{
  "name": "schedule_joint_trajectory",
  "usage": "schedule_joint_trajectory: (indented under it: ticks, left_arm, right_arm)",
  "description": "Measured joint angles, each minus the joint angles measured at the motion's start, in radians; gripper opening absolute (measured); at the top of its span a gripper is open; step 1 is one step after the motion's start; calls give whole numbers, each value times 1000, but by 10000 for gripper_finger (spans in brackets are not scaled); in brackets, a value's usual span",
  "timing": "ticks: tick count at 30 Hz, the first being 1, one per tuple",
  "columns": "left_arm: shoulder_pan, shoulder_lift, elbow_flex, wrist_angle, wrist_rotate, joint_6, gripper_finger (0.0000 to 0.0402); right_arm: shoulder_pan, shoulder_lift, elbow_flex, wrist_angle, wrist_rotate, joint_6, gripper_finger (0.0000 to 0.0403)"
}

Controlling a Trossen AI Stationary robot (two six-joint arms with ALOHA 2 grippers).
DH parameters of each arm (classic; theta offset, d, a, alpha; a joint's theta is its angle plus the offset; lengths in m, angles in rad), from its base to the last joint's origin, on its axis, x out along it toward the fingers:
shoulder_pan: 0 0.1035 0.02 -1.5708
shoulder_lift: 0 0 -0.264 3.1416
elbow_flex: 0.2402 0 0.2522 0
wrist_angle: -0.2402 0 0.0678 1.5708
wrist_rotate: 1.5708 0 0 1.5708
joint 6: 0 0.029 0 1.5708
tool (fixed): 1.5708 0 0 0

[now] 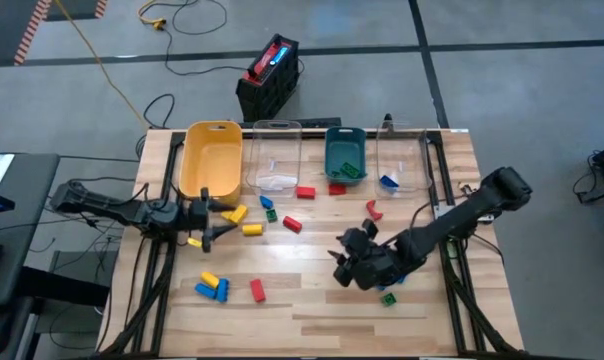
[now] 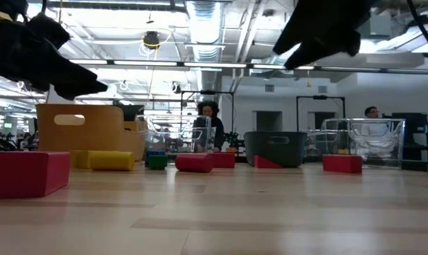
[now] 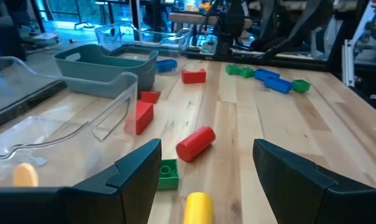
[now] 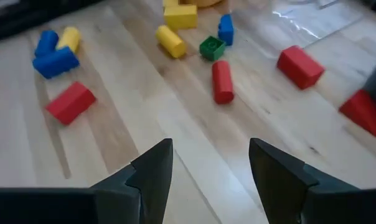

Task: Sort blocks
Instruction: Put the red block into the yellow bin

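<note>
Small red, yellow, blue and green blocks lie scattered on the wooden table. My left gripper (image 1: 220, 216) hangs open above the table beside the yellow bin (image 1: 212, 158). In its wrist view its fingers (image 3: 203, 180) stand either side of a yellow cylinder (image 3: 198, 208), with a green brick (image 3: 168, 174) and a red cylinder (image 3: 195, 143) just ahead. My right gripper (image 1: 340, 268) is open over bare wood right of centre (image 4: 210, 168), with nothing between its fingers. A green block (image 1: 389, 298) and a blue one (image 1: 397, 281) lie by its arm.
Four bins line the far edge: the yellow bin, a clear bin (image 1: 275, 156), a teal bin (image 1: 345, 155) holding green blocks, and a clear bin (image 1: 403, 160) holding a blue block (image 1: 389, 182). Blue, yellow and red blocks (image 1: 213, 288) lie near the front left. People show beyond the table.
</note>
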Motion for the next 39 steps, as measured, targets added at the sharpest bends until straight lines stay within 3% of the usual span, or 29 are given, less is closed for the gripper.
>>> schedule_joint_trajectory:
  ticks: [3,9,13,16,20,24,31,36,39]
  left_arm:
    - [-12,5,0,-10,-4,-3,248]
    - [-14,11,0,-20,-8,2,248]
    - [-14,11,0,-37,-8,0,248]
    - [-14,11,1,-49,-9,-8,248]
    - [-14,11,2,-62,7,-2,248]
    - [-14,37,52,-183,124,35,248]
    - [-89,270,185,-273,267,19,248]
    - [-181,524,301,-201,242,60,248]
    - [-217,675,369,-171,238,67,248]
  right_arm:
    - [-3,91,49,-21,-18,-26,224]
    - [-9,199,246,-225,-35,-30,223]
    - [-7,225,362,-424,-36,66,223]
    - [-7,220,375,-505,-27,152,223]
    - [-8,222,370,-428,-29,98,223]
    - [-6,238,370,-308,-36,-20,223]
    - [-17,267,332,-253,36,-52,223]
    - [-21,275,257,-136,82,-55,223]
    - [-19,275,209,-63,162,-24,223]
